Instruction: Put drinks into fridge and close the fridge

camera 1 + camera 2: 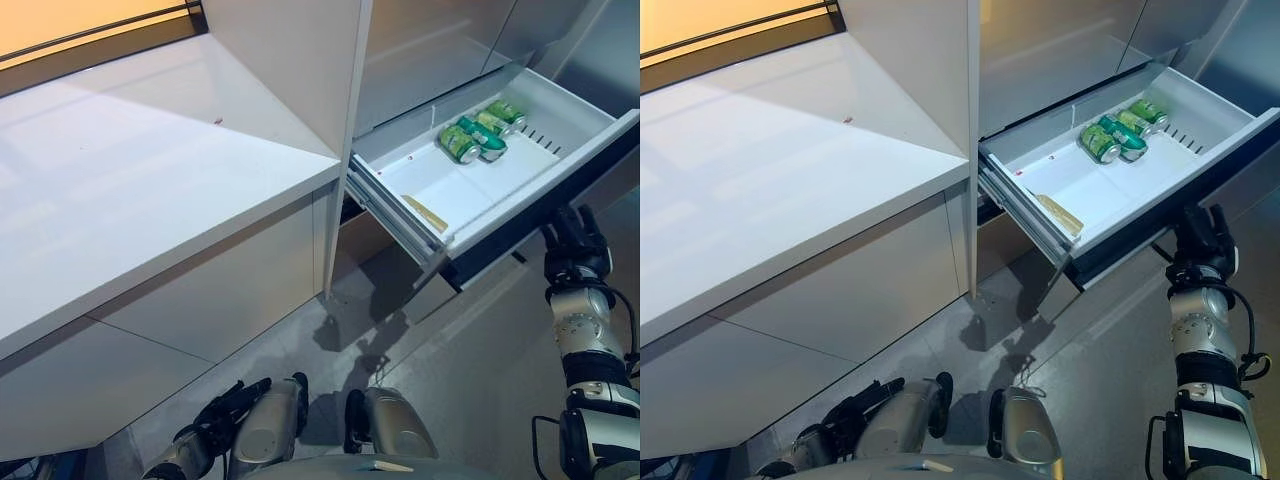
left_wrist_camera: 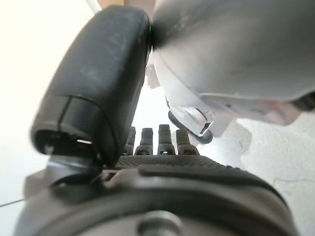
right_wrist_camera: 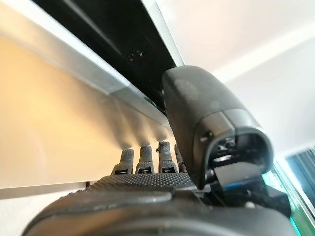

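right eye view: flat right hand [image 1: 1202, 240] against drawer [image 1: 1160, 205] front, cans [image 1: 1118, 134] inside.

No legible text anywhere, even on the green cans [image 1: 478, 132].

I'm looking down on a broad glossy white countertop [image 1: 150, 170] over plain white cabinet fronts [image 1: 200, 300], grey speckled floor [image 1: 480, 370] below, warm orange light upper-left.

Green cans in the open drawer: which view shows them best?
The left eye view: the green cans lie unobstructed at the back of the fridge drawer. The right eye view shows them equally from a slightly shifted spot. Neither wrist view shows them.
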### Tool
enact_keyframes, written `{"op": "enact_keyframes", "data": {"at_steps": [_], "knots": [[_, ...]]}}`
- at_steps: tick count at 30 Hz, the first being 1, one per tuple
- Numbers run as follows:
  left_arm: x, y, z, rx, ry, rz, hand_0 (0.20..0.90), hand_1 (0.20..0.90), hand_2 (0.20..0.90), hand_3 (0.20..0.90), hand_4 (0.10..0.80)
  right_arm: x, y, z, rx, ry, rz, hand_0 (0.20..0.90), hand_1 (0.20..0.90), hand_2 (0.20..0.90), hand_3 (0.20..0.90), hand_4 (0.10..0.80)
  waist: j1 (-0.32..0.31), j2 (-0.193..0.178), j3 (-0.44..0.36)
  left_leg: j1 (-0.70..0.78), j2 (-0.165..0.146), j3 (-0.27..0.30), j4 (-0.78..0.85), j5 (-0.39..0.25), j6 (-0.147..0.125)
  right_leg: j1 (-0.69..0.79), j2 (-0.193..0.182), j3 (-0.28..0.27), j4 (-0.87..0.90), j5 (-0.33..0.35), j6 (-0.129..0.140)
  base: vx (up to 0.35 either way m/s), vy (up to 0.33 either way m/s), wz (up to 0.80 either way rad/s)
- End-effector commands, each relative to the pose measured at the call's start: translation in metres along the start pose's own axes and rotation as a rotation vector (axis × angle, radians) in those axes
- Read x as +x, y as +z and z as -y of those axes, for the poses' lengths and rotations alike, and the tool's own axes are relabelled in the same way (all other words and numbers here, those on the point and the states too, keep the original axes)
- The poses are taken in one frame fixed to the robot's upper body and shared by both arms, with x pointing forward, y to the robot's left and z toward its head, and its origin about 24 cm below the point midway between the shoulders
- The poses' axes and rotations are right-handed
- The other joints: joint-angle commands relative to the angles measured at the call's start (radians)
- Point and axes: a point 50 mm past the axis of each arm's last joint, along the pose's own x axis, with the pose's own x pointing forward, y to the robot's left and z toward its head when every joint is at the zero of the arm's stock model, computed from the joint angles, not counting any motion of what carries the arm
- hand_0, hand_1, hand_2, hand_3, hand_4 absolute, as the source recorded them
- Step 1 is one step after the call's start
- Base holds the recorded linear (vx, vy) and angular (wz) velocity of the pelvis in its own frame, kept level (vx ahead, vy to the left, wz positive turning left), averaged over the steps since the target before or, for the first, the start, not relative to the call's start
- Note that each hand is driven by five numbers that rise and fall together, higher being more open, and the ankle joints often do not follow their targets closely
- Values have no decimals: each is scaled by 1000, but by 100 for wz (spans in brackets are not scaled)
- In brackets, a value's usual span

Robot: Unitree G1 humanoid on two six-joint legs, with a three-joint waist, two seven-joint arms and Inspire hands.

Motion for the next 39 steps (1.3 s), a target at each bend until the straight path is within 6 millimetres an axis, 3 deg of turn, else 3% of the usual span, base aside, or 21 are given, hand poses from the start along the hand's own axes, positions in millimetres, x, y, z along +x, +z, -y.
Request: {"op": "enact_keyframes", "data": {"at_steps": [1,5,12,20,28,34,36,38,39], "knots": [[-8,-32,-15,-3,22,-60,900,900,900,900,800,-9,18,-112,-118,590,77,900,900,900,900,800,87,7,-31,46,-31,-47,-46,-57,61,27,14,-1,-18,52,-28,12,58,7],[-13,-36,-28,-7,57,-67,900,900,900,900,800,-10,21,-127,-154,630,89,900,900,900,900,800,113,18,-37,67,-29,-72,-91,-28,52,49,4,-28,-29,50,-26,31,69,20],[-18,-38,-40,-9,89,-79,900,900,900,900,800,-6,25,-130,-238,577,103,900,900,900,900,800,143,27,-58,97,-29,-97,-145,1,45,83,-15,-72,-49,46,-19,41,63,28],[-19,-40,-42,23,84,-96,900,900,900,900,800,3,29,-114,-361,342,157,900,900,900,900,800,147,22,-81,149,-26,-86,-201,6,49,127,-30,-89,-109,65,7,21,20,21],[-17,-36,-40,53,82,-95,900,900,900,900,800,1,25,-99,-423,277,156,900,900,900,900,800,98,5,-107,200,-12,-31,-259,6,51,159,-20,-44,-225,119,37,-31,-6,-3],[-12,-29,-29,57,65,-78,900,900,900,900,800,-7,-1,-75,-462,266,41,900,900,900,900,800,45,-13,-138,224,9,30,-313,15,46,171,-3,9,-333,176,58,-93,-42,-34],[-10,-29,-24,54,56,-72,900,900,900,900,800,-16,-25,-56,-473,282,-60,900,900,900,900,800,20,-21,-158,230,17,55,-336,23,41,176,4,29,-386,205,65,-115,-48,-33],[-9,-28,-22,56,54,-68,900,900,900,900,800,-20,-36,-48,-481,293,-113,900,900,900,900,800,14,-24,-167,233,19,62,-345,25,39,180,8,35,-406,215,67,-92,-53,-25],[-8,-27,-19,67,52,-62,900,900,900,900,800,-29,-58,-32,-518,325,-214,900,900,900,900,800,4,-28,-185,239,25,75,-370,34,33,185,14,42,-437,230,70,-88,-59,-23]]}}
